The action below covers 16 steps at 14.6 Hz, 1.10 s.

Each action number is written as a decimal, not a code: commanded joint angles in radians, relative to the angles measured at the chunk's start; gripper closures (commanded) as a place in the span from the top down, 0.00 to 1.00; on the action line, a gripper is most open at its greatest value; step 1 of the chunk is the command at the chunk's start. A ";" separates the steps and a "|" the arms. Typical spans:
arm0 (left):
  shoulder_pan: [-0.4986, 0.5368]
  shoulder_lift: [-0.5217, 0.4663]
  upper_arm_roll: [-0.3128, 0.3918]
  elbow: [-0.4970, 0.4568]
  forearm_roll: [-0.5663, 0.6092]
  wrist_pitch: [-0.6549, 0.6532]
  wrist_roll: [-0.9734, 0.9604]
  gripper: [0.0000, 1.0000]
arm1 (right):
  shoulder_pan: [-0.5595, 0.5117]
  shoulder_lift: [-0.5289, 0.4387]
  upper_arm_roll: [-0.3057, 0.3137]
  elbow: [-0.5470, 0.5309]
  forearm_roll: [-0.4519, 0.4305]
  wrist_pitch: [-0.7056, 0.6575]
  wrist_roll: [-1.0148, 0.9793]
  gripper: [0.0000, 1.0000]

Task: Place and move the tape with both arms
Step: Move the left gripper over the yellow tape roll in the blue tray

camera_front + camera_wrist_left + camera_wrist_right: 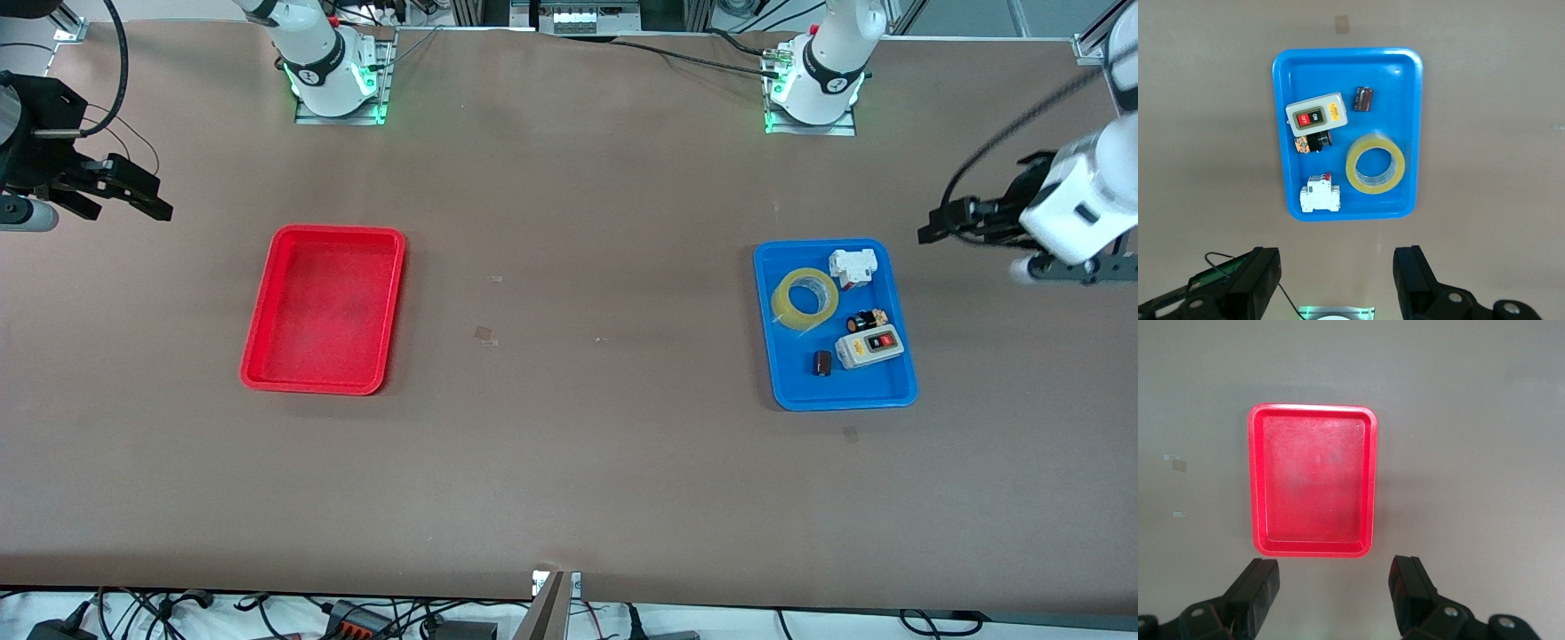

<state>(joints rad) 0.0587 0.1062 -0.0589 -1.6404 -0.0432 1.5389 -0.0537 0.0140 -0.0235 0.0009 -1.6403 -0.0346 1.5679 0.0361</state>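
Observation:
The tape (782, 307) is a translucent yellow roll lying flat in the blue tray (765, 338), toward the left arm's end of the table. The left wrist view shows the tape (1355, 167) in the same tray (1279, 133). My left gripper (929, 227) hangs in the air off the tray's end, over bare table, open and holding nothing (1338, 267). At the right arm's end my right gripper (163, 200) is up over the table past the red tray (258, 338). It is open and holds nothing (1335, 577).
The blue tray also holds a grey switch box (869, 348), a white breaker block (852, 265), a small black cylinder (864, 321) and a small dark piece (823, 363). The red tray (1253, 480) has nothing in it. Brown table lies between the two trays.

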 commanded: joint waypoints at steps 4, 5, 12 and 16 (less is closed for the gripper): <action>0.006 -0.017 -0.004 -0.257 0.002 0.266 -0.020 1.00 | -0.006 -0.003 0.002 0.014 0.010 -0.009 -0.010 0.99; 0.006 -0.022 -0.006 -0.298 0.002 0.314 -0.021 1.00 | -0.006 -0.003 0.002 0.014 0.010 -0.009 -0.010 0.99; 0.004 0.012 -0.006 -0.628 0.002 0.765 -0.012 1.00 | -0.005 -0.003 0.002 0.014 0.012 -0.011 -0.010 0.99; -0.005 0.104 -0.006 -0.633 0.003 0.813 -0.011 1.00 | -0.005 -0.003 0.002 0.014 0.013 -0.012 -0.010 0.99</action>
<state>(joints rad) 0.0606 0.1808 -0.0644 -2.2802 -0.0433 2.3253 -0.0659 0.0139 -0.0235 -0.0002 -1.6402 -0.0346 1.5677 0.0359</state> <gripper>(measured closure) 0.000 0.013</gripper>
